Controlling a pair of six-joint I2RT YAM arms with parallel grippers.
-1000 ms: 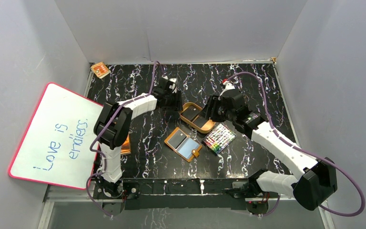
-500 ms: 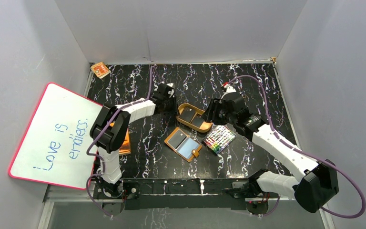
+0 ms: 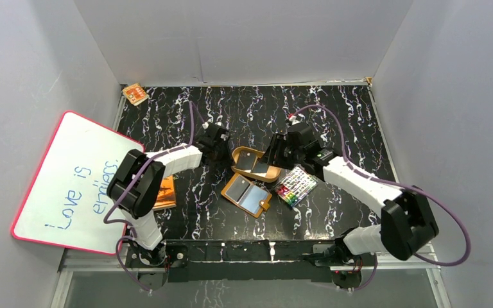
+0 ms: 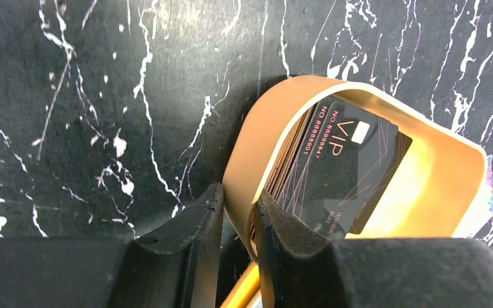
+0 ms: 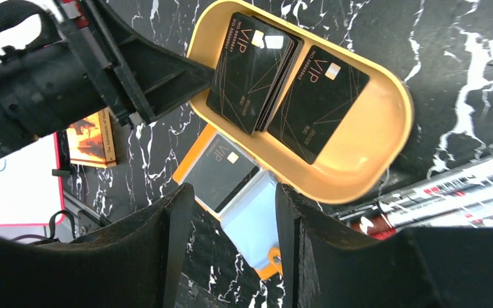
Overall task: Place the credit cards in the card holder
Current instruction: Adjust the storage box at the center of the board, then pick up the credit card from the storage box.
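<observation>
Several black credit cards (image 5: pixel 250 70) lie stacked in a tan oval tray (image 3: pixel 241 154). Another black card (image 5: pixel 218 170) lies on the left half of the open orange card holder (image 3: pixel 247 194), whose light-blue inside (image 5: pixel 250 205) faces up. My left gripper (image 3: pixel 230 153) is shut on the tray's left wall (image 4: pixel 247 154), one finger outside and one inside next to the cards (image 4: pixel 353 167). My right gripper (image 3: pixel 275 154) is open and empty above the tray's right end; in its wrist view the gripper (image 5: pixel 231 250) frames the card holder.
A pack of coloured markers (image 3: pixel 295 186) lies right of the card holder, touching the tray's end. An orange printed booklet (image 3: pixel 165 192) lies at the left. A whiteboard (image 3: pixel 70 179) leans on the left wall. A small orange item (image 3: pixel 135 94) sits in the far left corner.
My left gripper has moved left and nearer, and the tan tray has moved with it, closer to the card holder. My right gripper has followed leftward over the tray.
</observation>
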